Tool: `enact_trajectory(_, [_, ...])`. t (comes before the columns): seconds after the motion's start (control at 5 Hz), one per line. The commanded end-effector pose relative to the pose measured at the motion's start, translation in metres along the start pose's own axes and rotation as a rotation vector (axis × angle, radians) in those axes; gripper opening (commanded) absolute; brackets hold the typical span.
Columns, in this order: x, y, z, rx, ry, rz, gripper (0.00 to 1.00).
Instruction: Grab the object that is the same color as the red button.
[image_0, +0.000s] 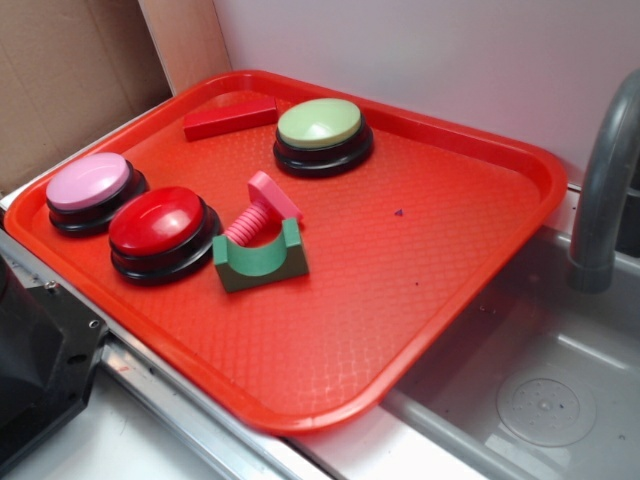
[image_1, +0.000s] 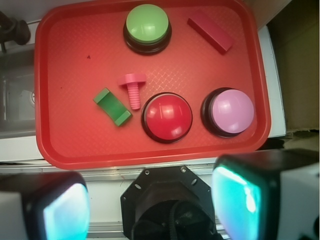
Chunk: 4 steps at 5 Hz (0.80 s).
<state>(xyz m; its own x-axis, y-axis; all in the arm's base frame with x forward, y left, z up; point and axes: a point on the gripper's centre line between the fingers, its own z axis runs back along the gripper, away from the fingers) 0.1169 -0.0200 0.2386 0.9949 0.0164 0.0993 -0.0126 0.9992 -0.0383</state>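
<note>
The flat red rectangular block (image_0: 229, 117) (image_1: 210, 32) lies at the tray's far left corner in the exterior view and at the upper right in the wrist view. The red button (image_0: 158, 229) (image_1: 167, 117), a glossy dome on a black base, sits near the tray's front left. My gripper (image_1: 150, 207) hangs high above the robot base, outside the tray's near edge, far from the block. Its two fingers stand wide apart with nothing between them, the right fingertip (image_1: 239, 200) showing a teal pad. The exterior view does not show the gripper.
On the red tray (image_0: 480, 260) (image_1: 65, 65) also stand a pink-domed button (image_0: 92, 190) (image_1: 229, 112), a pale green-domed button (image_0: 322, 134) (image_1: 147, 27), a pink threaded bolt (image_0: 262, 210) (image_1: 133, 89) and a green cradle block (image_0: 260, 260) (image_1: 113, 106). A grey faucet (image_0: 605, 190) and a sink (image_0: 540, 400) lie to the right.
</note>
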Motion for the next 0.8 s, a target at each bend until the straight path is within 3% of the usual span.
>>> enact_trajectory(0.0, [0.000, 0.000, 0.000, 0.000, 0.000, 0.000, 1.00])
enact_trajectory(0.2, [0.043, 0.051, -0.042, 0.018, 0.046, -0.014, 1.00])
enact_trajectory(0.4, [0.071, 0.101, -0.070, -0.011, 0.037, 0.001, 1.00])
enact_trajectory(0.6, [0.103, 0.131, -0.101, -0.014, 0.043, -0.113, 1.00])
